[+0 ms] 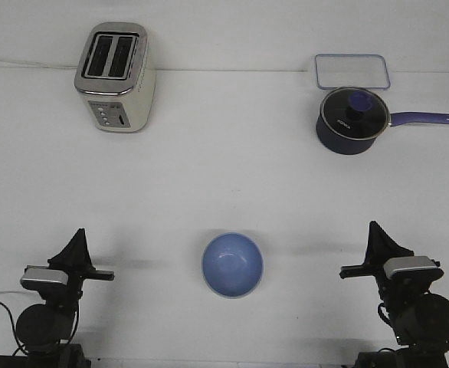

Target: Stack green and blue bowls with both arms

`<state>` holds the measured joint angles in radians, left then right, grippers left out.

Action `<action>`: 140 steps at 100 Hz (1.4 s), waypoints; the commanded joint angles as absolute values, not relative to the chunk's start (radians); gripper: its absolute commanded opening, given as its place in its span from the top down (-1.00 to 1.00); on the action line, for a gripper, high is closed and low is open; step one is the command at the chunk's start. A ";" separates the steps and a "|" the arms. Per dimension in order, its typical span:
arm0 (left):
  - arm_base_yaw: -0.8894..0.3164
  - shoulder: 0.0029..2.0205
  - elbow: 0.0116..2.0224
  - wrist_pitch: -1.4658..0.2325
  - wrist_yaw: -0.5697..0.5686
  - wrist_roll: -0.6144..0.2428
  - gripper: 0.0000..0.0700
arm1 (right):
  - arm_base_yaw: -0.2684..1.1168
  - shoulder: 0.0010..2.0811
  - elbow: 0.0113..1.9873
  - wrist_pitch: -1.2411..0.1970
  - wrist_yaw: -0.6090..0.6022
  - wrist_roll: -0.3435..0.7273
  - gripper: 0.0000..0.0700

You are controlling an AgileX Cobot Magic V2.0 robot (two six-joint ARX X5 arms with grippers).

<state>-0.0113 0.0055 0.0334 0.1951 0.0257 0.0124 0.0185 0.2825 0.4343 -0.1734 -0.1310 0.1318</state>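
Looks stacked already: blue bowl (232, 264) sits mid-desk near the front edge, green rim peeking underneath. Both grippers, left (77, 234) and right (375, 228), sit apart, fingers' state unclear.

The left gripper (78, 234) is seen low at the near left, its pointed black fingers drawn together to a tip, nothing held between the jaws. The right gripper (375, 228) is posed likewise at the near right, tip closed, silver-grey block behind the jaws.

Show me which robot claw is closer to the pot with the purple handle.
The right gripper: it sits on the pot's side; the left gripper is on the toaster's side.
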 commanded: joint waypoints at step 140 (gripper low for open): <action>-0.012 0.004 0.014 0.209 0.026 0.022 0.96 | 0.012 0.001 0.013 -0.022 0.001 -0.258 1.00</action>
<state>-0.0113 0.0055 0.0334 0.1959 0.0257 0.0128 0.0120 0.0021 0.0143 -0.0326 -0.0029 -0.2523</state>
